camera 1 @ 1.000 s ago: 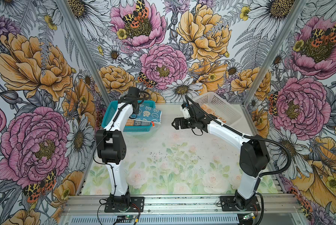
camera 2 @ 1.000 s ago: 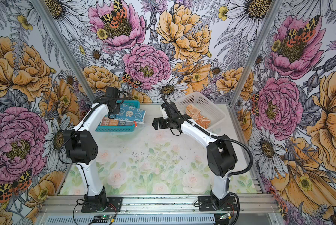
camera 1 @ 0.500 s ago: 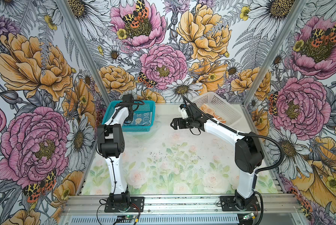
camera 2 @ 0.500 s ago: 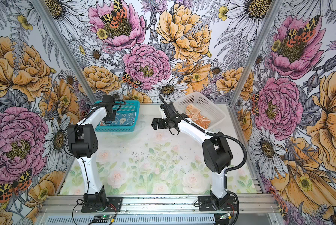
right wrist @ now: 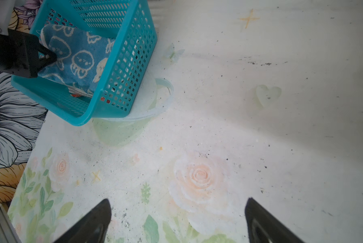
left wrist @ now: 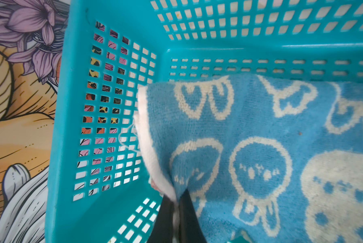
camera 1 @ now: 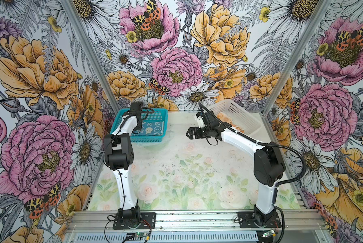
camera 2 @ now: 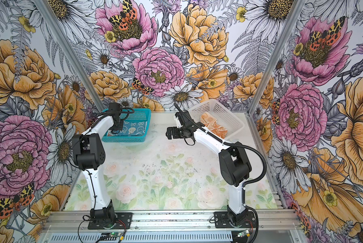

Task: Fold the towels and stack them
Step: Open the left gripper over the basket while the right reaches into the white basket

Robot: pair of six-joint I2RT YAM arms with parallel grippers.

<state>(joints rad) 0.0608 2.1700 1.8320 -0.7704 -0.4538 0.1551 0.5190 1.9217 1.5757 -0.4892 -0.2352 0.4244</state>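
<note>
Over the tabletop [camera 1: 176,178] my right arm [camera 1: 239,141] reaches toward the middle, and my right jaws stand wide apart and empty. My left arm [camera 1: 121,151] bends down into the teal basket [camera 1: 155,117] at the back left. The white basket [camera 2: 218,109] at the back right holds the peach towel [camera 2: 216,128]. The left wrist view, unlike the top views, shows my left jaws clenched on the white hem [left wrist: 151,151] of the teal towel [left wrist: 260,126], which lies in the teal basket.
</note>
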